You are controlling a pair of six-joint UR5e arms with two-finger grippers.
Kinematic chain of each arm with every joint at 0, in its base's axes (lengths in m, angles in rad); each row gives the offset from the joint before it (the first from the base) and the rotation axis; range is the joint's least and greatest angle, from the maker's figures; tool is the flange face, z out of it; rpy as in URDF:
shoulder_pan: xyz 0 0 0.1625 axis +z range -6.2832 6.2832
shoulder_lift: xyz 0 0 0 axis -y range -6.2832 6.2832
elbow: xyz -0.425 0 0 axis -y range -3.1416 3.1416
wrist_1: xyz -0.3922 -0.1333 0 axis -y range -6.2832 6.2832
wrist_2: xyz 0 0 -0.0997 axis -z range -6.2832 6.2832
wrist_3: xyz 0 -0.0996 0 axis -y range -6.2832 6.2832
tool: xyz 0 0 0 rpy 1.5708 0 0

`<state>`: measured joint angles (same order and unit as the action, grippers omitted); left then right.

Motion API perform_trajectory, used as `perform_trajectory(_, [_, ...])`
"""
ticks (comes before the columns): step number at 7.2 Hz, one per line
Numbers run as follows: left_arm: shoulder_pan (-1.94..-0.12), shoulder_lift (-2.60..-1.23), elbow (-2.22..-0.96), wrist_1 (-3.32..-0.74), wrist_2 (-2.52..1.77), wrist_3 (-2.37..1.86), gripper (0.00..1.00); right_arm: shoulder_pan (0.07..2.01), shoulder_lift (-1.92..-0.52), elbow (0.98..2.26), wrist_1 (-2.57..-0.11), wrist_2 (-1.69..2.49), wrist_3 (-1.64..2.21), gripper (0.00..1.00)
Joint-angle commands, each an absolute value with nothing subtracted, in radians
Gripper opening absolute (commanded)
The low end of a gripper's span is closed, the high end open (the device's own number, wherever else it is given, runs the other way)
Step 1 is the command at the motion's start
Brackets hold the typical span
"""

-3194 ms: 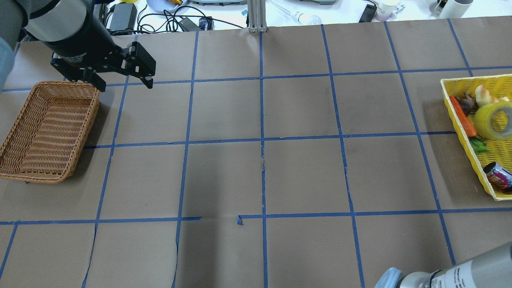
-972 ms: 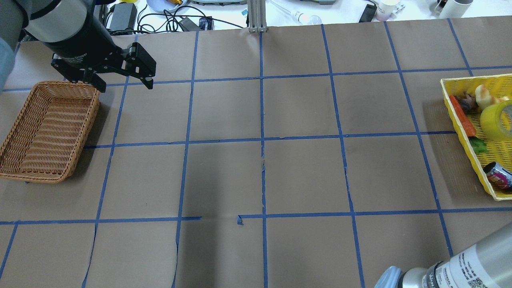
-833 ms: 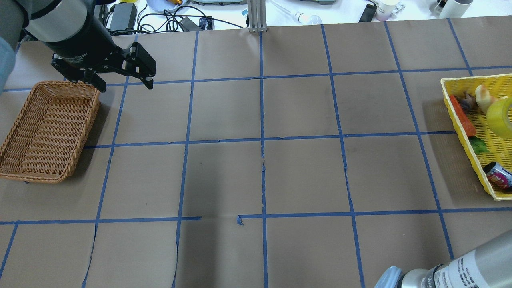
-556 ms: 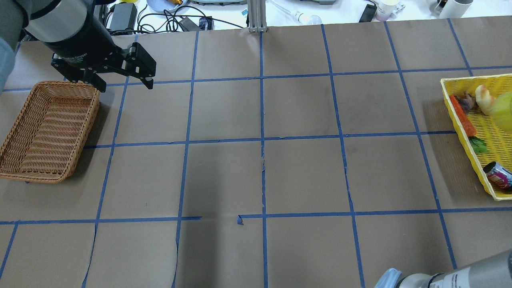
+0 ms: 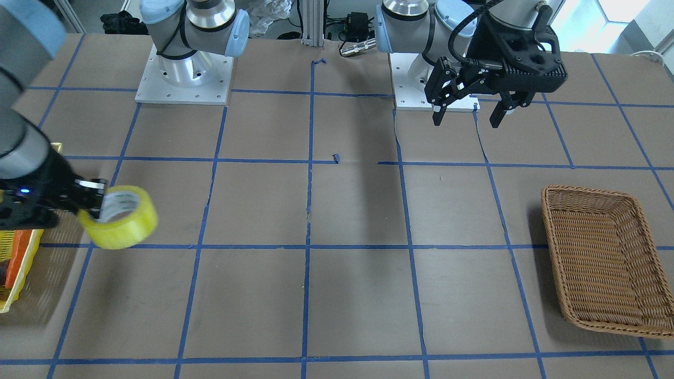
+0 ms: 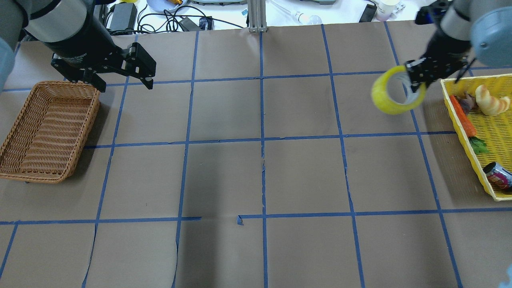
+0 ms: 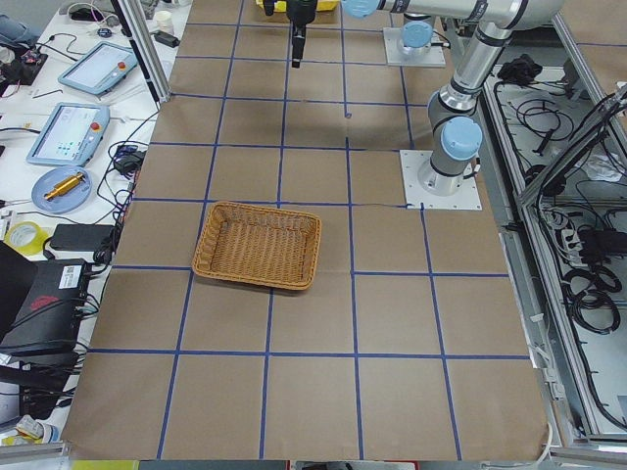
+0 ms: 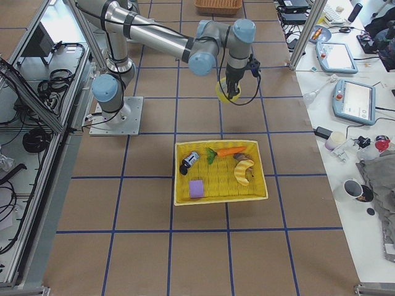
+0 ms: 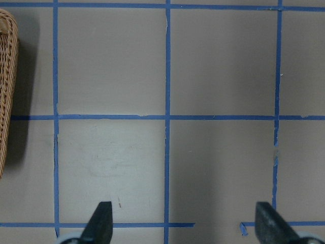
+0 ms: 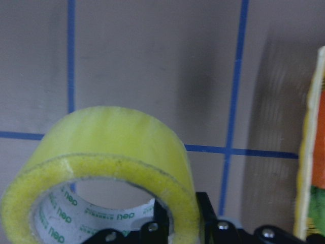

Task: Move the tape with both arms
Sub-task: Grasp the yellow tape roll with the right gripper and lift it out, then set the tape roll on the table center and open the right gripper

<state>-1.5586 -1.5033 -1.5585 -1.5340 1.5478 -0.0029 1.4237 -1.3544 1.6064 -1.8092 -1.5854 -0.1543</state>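
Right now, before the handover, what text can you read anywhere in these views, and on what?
"deli": green print, repeated round the white core of the tape, upside down in the right wrist view.
Label on the can in the yellow basket: too blurred to read.
White print on the left arm, above its jaws: too small to read.

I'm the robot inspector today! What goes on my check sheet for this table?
Surface: brown table, blue lines.
Job's things: tape held in the air beside the tray; basket empty.
Clutter: carrot, bread and can in the tray.
Grippers: right gripper shut on the tape; left gripper open, near the basket.
Cables: black leads on the far bench.
Surroundings: a pendant on the side bench.
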Motion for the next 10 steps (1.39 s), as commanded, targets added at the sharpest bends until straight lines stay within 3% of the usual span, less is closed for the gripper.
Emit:
perform_trajectory(1, [-1.557,-1.503,-1.559,-1.534,1.549,-0.002,1.0,1.697,-1.239,1.605,-1.943,-1.537,0.383,0.0])
perform_trajectory(4, [-1.557,-1.503,-1.559,-1.534,1.548,-0.002,1.0,1.839,-1.013,1.466,-2.016,-1.475,0.727,0.0])
perform_trajectory(8, [-1.557,-1.503,-1.559,-1.534,1.548,0.002,1.0,1.844,-1.003,1.495,-1.885,-1.401,0.73,0.0])
perform_trajectory(9, [-1.557,-1.503,-1.559,-1.534,1.548,0.002,1.0,1.844,-1.003,1.497,-1.89,-1.393,0.721,0.06])
perform_trajectory(10, [-1.557,-1.503,-1.559,-1.534,1.549,-0.002,1.0,1.842,-1.005,1.499,-1.896,-1.396,0.695,0.58])
